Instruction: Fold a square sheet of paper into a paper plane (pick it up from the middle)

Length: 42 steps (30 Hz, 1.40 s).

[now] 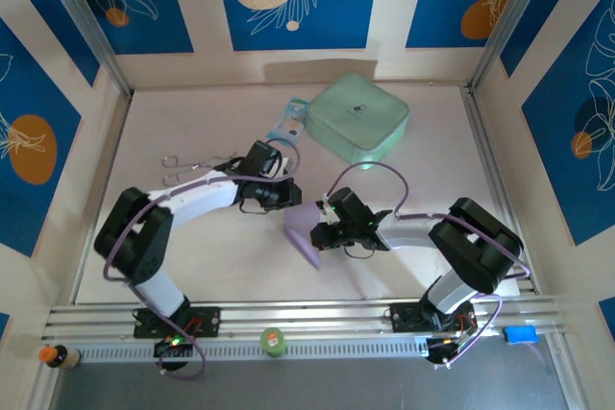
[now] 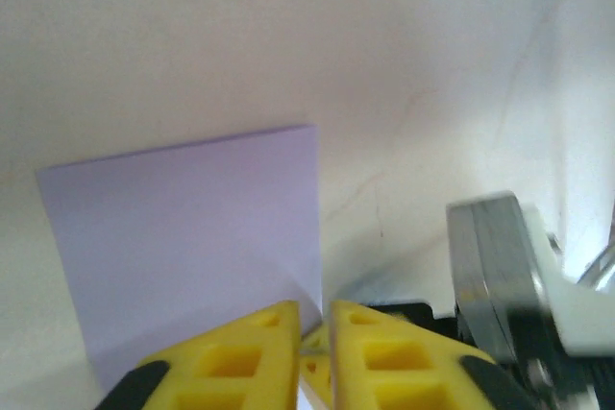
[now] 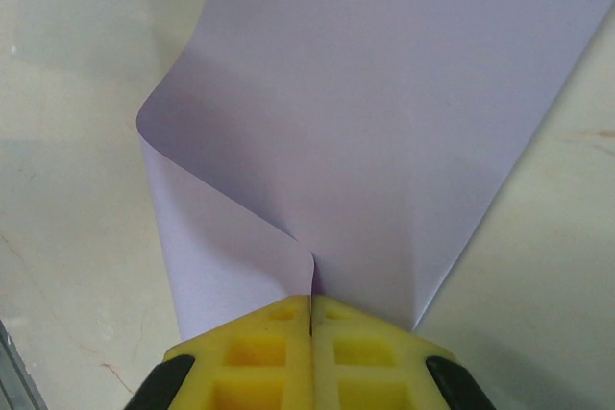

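**A:** What has the right gripper got?

**B:** Its jaws are pressed flat together on the square sheet of paper. They pinch it just where the sheet curls over itself in a soft loop. It's a bend there, not a crease.

**A:** And the left gripper?

**B:** Its yellow fingers stand a thin slit apart, in the air above the sheet's back edge. The edge isn't caught in that slit.

**A:** Where does the sheet sit overall?

**B:** It's between the two grippers, around the middle of the table. Part of it looks to be lying flat, and part is lifted at the pinch. The mint-green case and the blue-white packet are well apart from it, towards the back.

**A:** What could go wrong?

**B:** I'd say the loop is the main worry. If it's flattened while the edges are out of line, the crease lands crooked and the plane comes out lopsided. One small pinch also lets thin paper swing when it's moved. If the left one takes hold of the edge too and the arms draw apart, the sheet could tear. And the two grippers are near each other, so a careless reach could knock them together.
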Each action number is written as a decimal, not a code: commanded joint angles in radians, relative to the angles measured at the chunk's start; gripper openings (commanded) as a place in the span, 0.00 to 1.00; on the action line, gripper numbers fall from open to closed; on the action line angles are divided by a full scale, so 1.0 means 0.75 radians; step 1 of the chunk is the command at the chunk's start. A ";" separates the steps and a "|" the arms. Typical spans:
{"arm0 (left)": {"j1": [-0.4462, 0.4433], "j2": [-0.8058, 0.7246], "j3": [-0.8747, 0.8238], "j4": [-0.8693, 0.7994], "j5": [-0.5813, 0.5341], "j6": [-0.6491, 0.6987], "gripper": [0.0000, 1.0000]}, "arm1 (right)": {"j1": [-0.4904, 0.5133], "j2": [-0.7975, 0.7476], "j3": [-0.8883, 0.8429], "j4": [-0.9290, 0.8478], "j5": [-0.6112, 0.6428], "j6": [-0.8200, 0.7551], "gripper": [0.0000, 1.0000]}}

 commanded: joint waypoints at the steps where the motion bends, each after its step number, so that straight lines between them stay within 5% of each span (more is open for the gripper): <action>1: 0.005 -0.103 -0.157 0.133 0.046 -0.138 0.10 | 0.011 0.036 0.015 -0.035 0.002 0.032 0.02; 5: -0.013 -0.187 -0.338 0.352 0.096 -0.292 0.04 | 0.020 0.036 0.011 -0.015 -0.003 0.061 0.02; 18: -0.112 -0.175 -0.522 0.580 0.091 -0.466 0.00 | 0.052 0.049 0.026 -0.035 0.048 0.114 0.02; 42: -0.141 -0.094 -0.595 0.622 0.031 -0.459 0.00 | 0.052 0.064 0.028 -0.057 0.094 0.167 0.02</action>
